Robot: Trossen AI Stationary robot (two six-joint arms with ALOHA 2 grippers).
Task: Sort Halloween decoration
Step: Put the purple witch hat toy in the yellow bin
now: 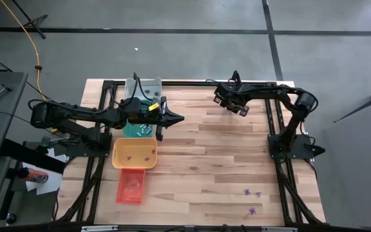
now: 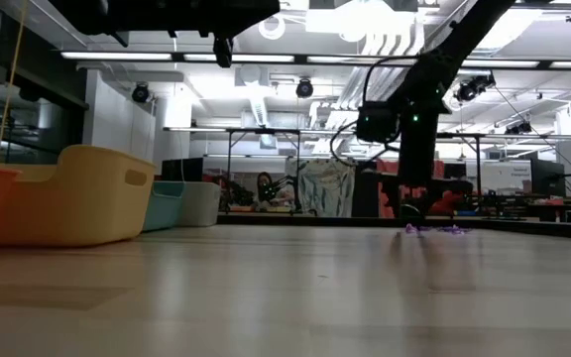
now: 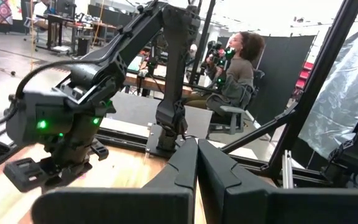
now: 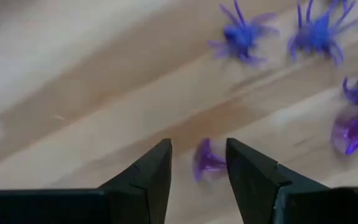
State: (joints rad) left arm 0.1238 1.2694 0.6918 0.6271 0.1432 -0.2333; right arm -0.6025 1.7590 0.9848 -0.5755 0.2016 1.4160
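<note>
Several purple Halloween trinkets lie on the wooden table in the right wrist view: spiders (image 4: 241, 34) (image 4: 319, 25) and a small purple piece (image 4: 207, 160). My right gripper (image 4: 197, 149) points down at the far right of the table (image 1: 232, 102), open. Its fingertips stand on either side of that small piece, just above the wood. The low view shows the purple cluster (image 2: 434, 229) under this arm. My left gripper (image 3: 196, 149) is shut on nothing and hangs level above the trays (image 1: 180, 118).
A row of trays stands at the left: grey (image 1: 148, 85), teal (image 1: 129, 131), yellow (image 1: 118, 154) holding a few purple bits, orange (image 1: 131, 187). More purple trinkets (image 1: 247, 191) (image 1: 253, 210) lie near the front right. A person (image 3: 238, 68) sits beyond the table.
</note>
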